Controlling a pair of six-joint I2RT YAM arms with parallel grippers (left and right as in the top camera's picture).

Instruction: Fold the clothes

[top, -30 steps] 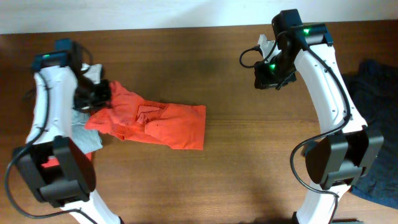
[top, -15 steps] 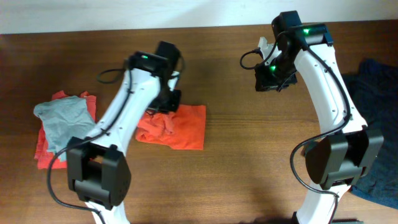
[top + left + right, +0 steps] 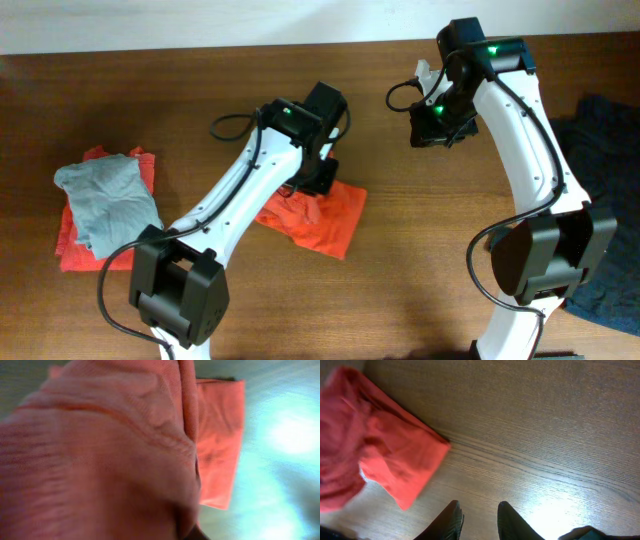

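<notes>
A red-orange T-shirt (image 3: 328,216) lies bunched on the wooden table near the middle. My left gripper (image 3: 318,174) is above its upper left edge, opening to release the cloth. In the left wrist view the red-orange T-shirt (image 3: 100,450) fills most of the frame and hides the jaws. My right gripper (image 3: 438,126) hovers over bare wood at the back right, well apart from the shirt. In the right wrist view it (image 3: 479,521) is open and empty, and the red-orange T-shirt (image 3: 380,455) shows at the upper left.
A grey garment (image 3: 108,195) lies on another red-orange cloth (image 3: 70,240) at the left. A dark navy garment (image 3: 606,180) hangs at the table's right edge. The table's (image 3: 420,280) back edge meets a white wall.
My left arm has swung from the left pile to the table's middle, dragging the red-orange T-shirt rightward. The grey garment stayed at the left. The right arm has not moved.
</notes>
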